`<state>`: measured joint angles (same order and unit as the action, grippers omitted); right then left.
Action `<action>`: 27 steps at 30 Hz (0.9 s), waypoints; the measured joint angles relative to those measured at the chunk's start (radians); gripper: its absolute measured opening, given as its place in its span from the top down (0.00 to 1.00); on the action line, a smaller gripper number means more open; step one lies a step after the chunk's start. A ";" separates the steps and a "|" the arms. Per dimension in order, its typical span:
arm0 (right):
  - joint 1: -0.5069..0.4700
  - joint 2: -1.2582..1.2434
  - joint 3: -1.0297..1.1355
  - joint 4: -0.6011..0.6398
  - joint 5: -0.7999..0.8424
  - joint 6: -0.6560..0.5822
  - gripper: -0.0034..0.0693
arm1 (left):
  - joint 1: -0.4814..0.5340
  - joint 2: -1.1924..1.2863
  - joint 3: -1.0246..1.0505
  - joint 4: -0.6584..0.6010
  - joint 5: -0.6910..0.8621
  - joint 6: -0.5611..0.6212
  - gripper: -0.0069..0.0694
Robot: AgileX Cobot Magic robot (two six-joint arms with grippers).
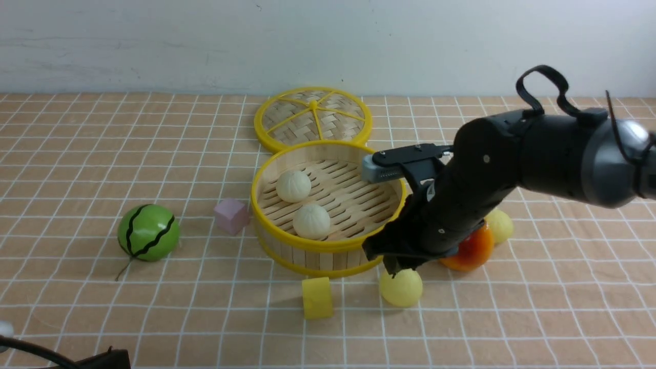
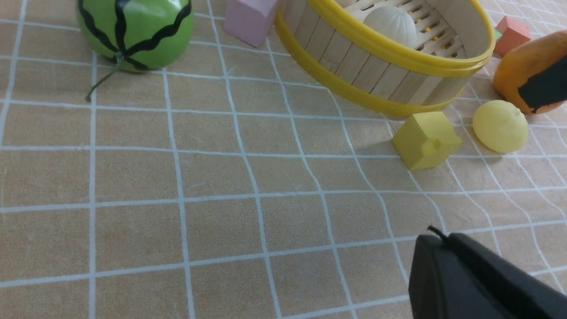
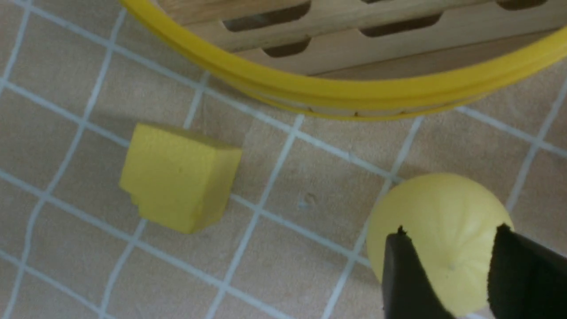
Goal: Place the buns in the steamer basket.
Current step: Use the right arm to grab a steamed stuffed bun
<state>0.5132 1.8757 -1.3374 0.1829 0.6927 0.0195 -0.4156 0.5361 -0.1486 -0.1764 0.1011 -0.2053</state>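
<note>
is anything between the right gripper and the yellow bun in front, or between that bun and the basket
Nothing visible. The right gripper is above the yellow bun, which sits just outside the steamer basket. Only the basket's own near wall must be cleared; the yellow cube lies off to one side.

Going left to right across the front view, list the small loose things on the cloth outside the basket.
green watermelon ball → pink cube → yellow cube → near pale yellow bun → orange pear → far pale yellow bun
</note>
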 joint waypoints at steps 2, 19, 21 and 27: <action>0.000 0.016 0.000 -0.002 -0.018 0.000 0.53 | 0.000 0.000 0.000 0.000 0.000 0.000 0.92; 0.000 0.045 0.000 -0.026 -0.018 0.000 0.66 | 0.000 0.000 0.000 0.000 0.000 -0.001 0.92; 0.000 0.057 0.000 -0.028 -0.013 0.000 0.69 | 0.000 0.000 0.000 0.000 0.000 -0.001 0.92; 0.000 0.063 -0.001 -0.033 -0.001 0.000 0.78 | 0.000 0.000 0.000 0.000 0.000 -0.001 0.92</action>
<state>0.5132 1.9383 -1.3385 0.1502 0.6915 0.0198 -0.4156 0.5361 -0.1486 -0.1764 0.1011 -0.2062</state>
